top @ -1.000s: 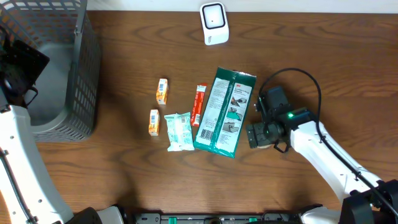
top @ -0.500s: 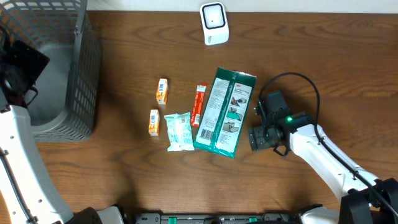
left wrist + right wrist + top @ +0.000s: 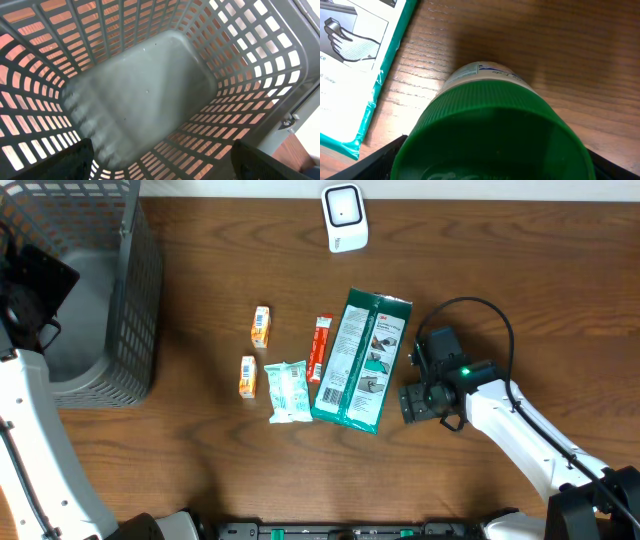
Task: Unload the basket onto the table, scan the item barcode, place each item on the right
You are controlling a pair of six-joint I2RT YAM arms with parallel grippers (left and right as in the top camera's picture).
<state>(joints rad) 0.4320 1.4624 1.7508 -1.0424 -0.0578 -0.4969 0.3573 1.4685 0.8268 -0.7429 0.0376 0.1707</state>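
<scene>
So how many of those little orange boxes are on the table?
2. One orange box lies left of the red packet; the other sits just below it, beside the pale green pouch. Others could hide under the big green pack.

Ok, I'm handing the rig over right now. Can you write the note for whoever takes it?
Left gripper: open, empty, over the grey basket, which holds nothing.
Right gripper: jaws either side of a green-capped bottle beside the green 3M pack; grip unclear.
White scanner: at the table's far edge, no item near it.
Done: bottle reached.
Left: grip it, lift it, show its barcode to the scanner.
</scene>
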